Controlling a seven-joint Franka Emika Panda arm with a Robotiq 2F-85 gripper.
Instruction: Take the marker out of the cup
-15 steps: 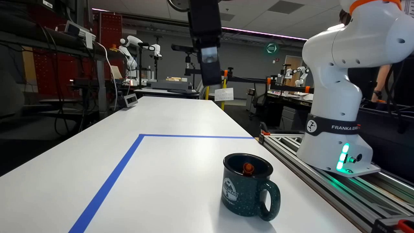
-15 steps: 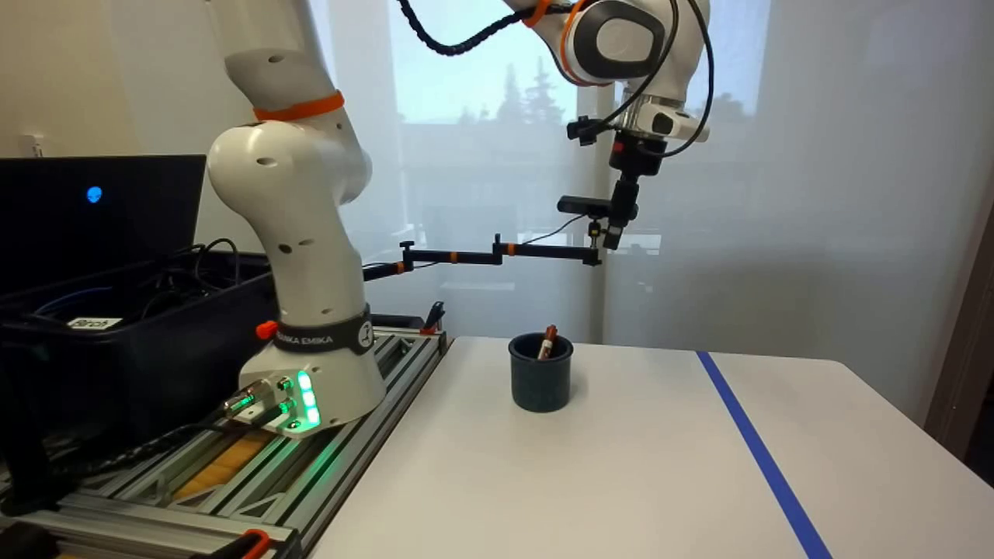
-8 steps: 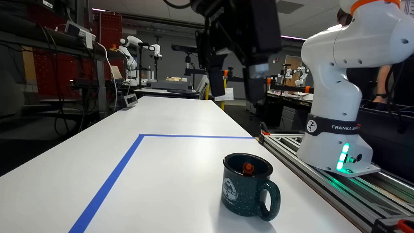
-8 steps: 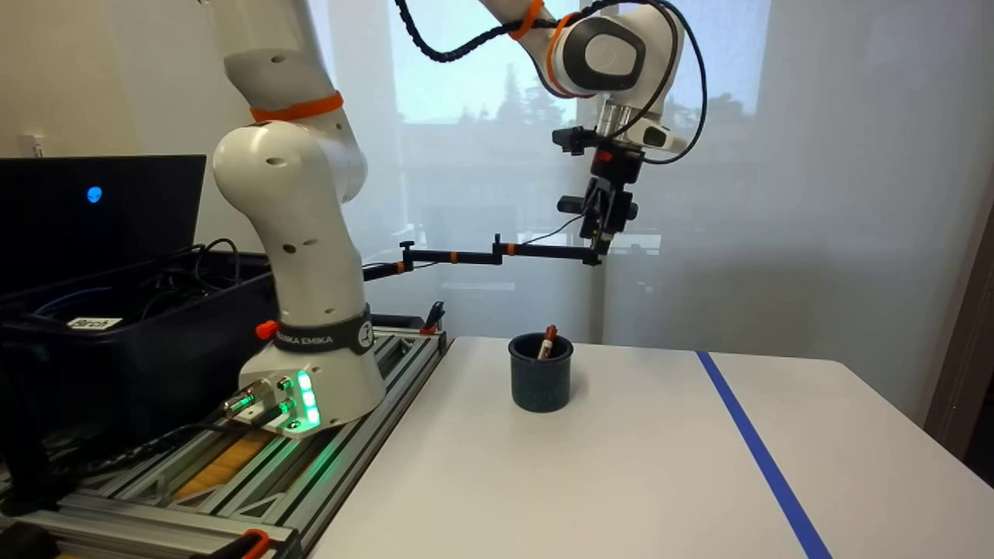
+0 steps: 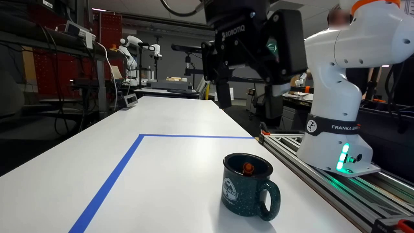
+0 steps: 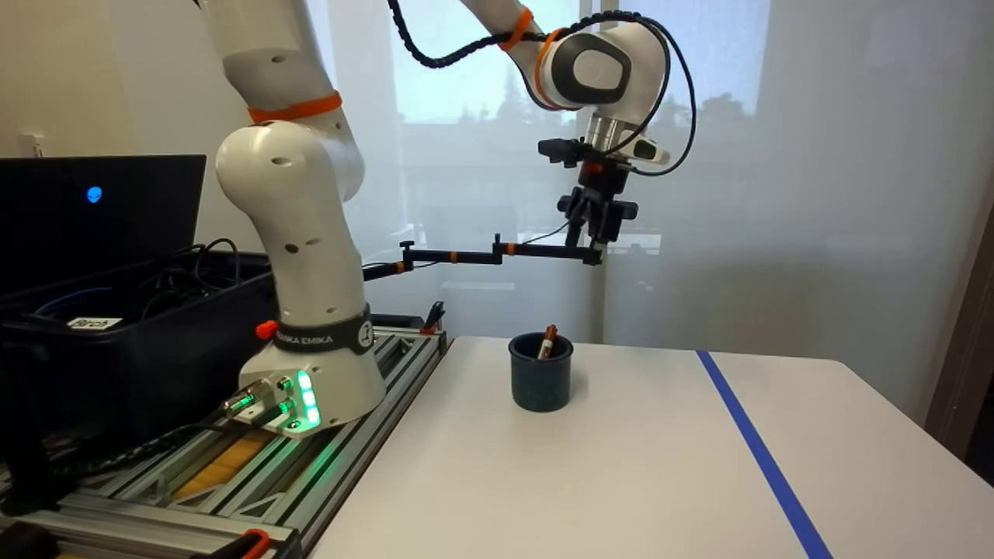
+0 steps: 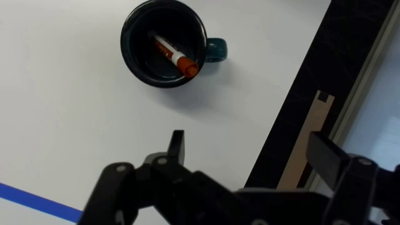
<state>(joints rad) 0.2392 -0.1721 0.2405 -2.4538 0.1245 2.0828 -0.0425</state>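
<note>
The cup, a dark teal mug, stands upright on the white table in both exterior views (image 5: 244,199) (image 6: 541,390) and in the wrist view (image 7: 133,61). The marker (image 7: 171,55) leans inside it. Its red-orange cap end rests by the rim near the handle (image 7: 216,50). The cap also shows in both exterior views (image 5: 248,169) (image 6: 548,340). My gripper (image 5: 249,111) is high above the table, apart from the cup. It also shows in an exterior view (image 6: 586,246) and the wrist view (image 7: 246,132). Its jaws are wide apart with nothing between them.
Blue tape (image 5: 110,178) (image 6: 765,458) marks lines on the table. The robot's base stands on a metal rail frame (image 5: 310,174) along the table's edge. A black camera arm (image 6: 536,251) stands behind the table. A dark bin (image 6: 132,365) sits beside the base.
My gripper has turned about its axis, so both fingers now show apart. It has moved toward the robot's base and slightly lower. The cup and marker have not moved.
</note>
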